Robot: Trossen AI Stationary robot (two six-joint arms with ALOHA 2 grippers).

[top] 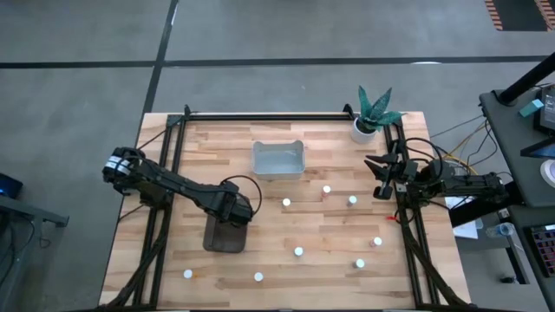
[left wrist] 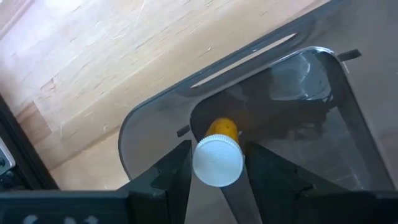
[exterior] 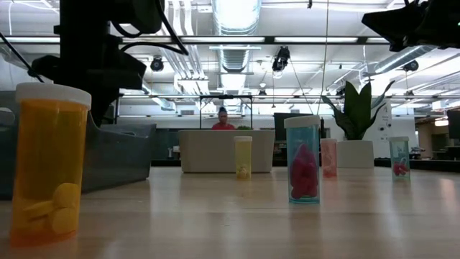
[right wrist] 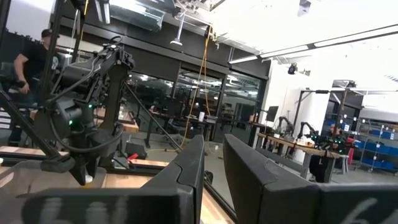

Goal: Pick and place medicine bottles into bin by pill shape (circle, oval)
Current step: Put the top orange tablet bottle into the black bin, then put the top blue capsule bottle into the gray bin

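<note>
Left claw [left wrist: 217,171] grips bottle [left wrist: 219,155] over dark bin [left wrist: 155,118] (inside rim)

We see an amber bottle [left wrist: 219,155] with a white cap above the smoky-grey bin [left wrist: 323,112] on the pale wooden table [left wrist: 93,56].

Two dark, matte-black arms flank the wooden table [top: 286,269], each built of jointed segments. The left arm [top: 178,186] carries a pale grey-white block at its base end, beside the table's edge, and a thin black cable loops over its wrist. The right arm [top: 451,184] is draped in dark looping cables, with yellow and red wires trailing off beside the table's edge. The left gripper [left wrist: 217,168] ends in broad, flat black fingers [left wrist: 171,174] with angular, wedge-shaped faces. The right gripper [right wrist: 213,177] shows thick, dark slab-like fingers [right wrist: 258,180] with straight inner edges.
</note>
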